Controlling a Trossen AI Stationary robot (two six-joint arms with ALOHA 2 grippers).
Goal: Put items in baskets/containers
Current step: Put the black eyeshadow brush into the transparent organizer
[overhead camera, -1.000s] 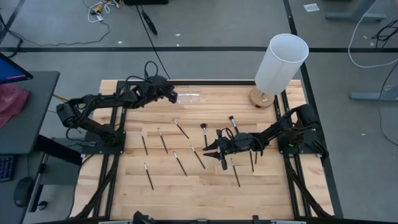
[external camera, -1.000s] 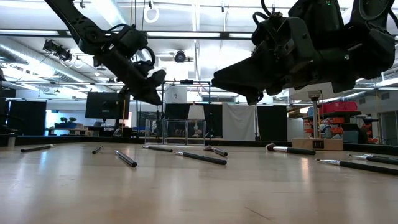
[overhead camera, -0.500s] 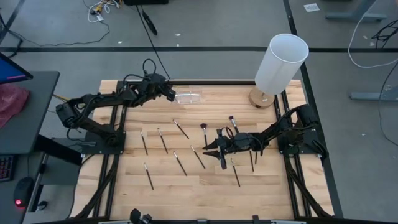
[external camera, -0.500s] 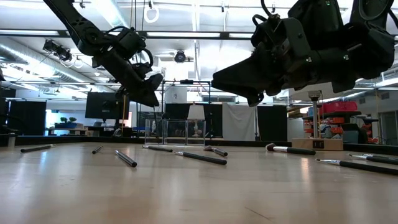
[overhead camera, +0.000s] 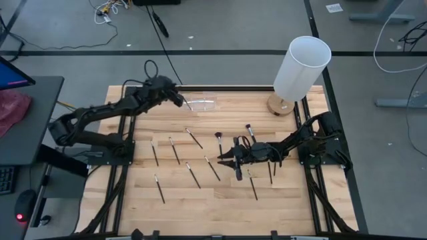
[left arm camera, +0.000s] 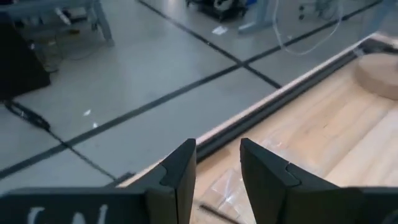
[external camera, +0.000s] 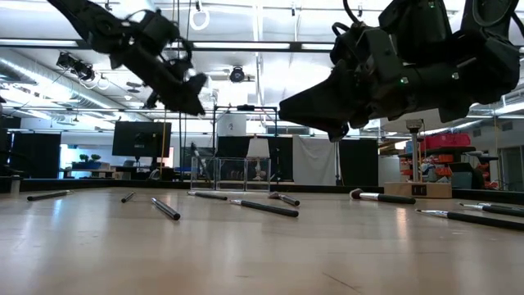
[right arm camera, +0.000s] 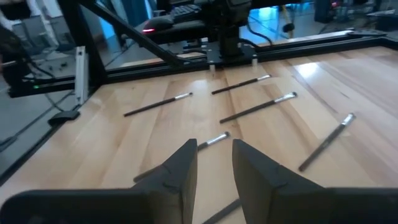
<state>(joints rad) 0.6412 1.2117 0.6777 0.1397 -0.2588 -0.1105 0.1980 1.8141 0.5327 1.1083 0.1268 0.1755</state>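
Observation:
Several slim dark makeup brushes lie flat on the wooden table, among them a brush [overhead camera: 194, 138] near the middle, another brush [overhead camera: 212, 168] and one [overhead camera: 159, 189] near the front left. The clear organiser box [overhead camera: 201, 104] stands at the far edge. It also shows in the low view [external camera: 233, 174]. My left gripper [overhead camera: 179, 100] hovers open just left of the box and well above the table [external camera: 195, 97]. In its wrist view [left arm camera: 217, 163] a thin dark stick [left arm camera: 214, 211] lies by the clear plastic below. My right gripper [overhead camera: 225, 160] hovers open and empty above the brushes right of centre [right arm camera: 214, 158].
A tall white cylinder [overhead camera: 301, 67] on a round wooden base [overhead camera: 280, 105] stands at the far right corner. Black rails run along the table's left, right and far edges. The near strip of the table [overhead camera: 213, 213] holds no brushes.
My left gripper has risen and drawn back a little from the clear box toward the table's left edge. My right gripper has kept still, and the brushes on the table have not moved.

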